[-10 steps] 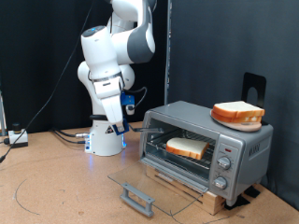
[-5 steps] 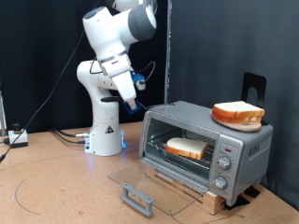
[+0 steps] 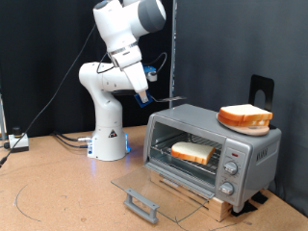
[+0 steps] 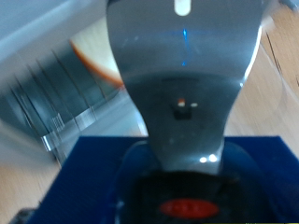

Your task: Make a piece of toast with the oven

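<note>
The silver-grey oven (image 3: pixel 217 144) stands on a wooden board at the exterior view's right. Its glass door (image 3: pixel 144 185) is dropped flat open, with the bar handle (image 3: pixel 141 204) at the front. One piece of toast (image 3: pixel 192 151) lies on the rack inside. Two more slices rest on the oven's roof. My gripper (image 3: pixel 144 97) hangs in the air above and to the left of the oven, holding a spatula. In the blurred wrist view a grey spatula blade (image 4: pixel 182 84) fills the middle. Beside it are part of a bread slice (image 4: pixel 93 56) and grey oven metal.
The arm's white base (image 3: pixel 108 140) stands on the brown tabletop behind and to the left of the oven. Cables (image 3: pixel 58 140) and a small box (image 3: pixel 17 141) lie at the far left. A black bracket (image 3: pixel 262 91) stands behind the oven. A dark curtain forms the backdrop.
The arm has swung upward and to the exterior view's right, lifting the gripper from just left of the oven's top to above its top-left corner. Oven, door and all three slices have not moved.
</note>
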Motion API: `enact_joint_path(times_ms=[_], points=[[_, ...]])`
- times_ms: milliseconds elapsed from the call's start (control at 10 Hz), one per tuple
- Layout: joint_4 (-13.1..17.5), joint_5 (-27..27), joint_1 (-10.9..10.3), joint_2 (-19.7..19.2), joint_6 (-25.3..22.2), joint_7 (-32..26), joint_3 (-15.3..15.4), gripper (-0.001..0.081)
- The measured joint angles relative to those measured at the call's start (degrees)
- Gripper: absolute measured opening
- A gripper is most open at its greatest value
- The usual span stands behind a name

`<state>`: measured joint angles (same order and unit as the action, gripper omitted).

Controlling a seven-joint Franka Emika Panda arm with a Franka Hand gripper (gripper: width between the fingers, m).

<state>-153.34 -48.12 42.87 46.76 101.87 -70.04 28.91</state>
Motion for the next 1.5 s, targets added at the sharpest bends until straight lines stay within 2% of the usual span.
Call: enact_joint_path(times_ms=[300, 800, 1000, 1200, 1300, 1500], points=[[0.03, -4.94, -4.66, 1.70, -6.61, 0.32, 0.22, 0.0394], [-0.23, -8.48, -11.29, 8.02, -8.91, 4.54, 4.46, 0.0394], [-0.35, -9.70, -13.07, 12.00, -8.52, 10.28, 7.87, 0.0394], [-1.21, -10.62, -14.67, 16.47, -7.41, 16.73, 12.79, 0.0394], [-2.17, -11.05, -15.39, 18.34, -6.99, 18.76, 14.94, 0.0394], [-4.35, -12.91, -16.26, 20.87, -6.38, 20.03, 17.37, 0.0394]])
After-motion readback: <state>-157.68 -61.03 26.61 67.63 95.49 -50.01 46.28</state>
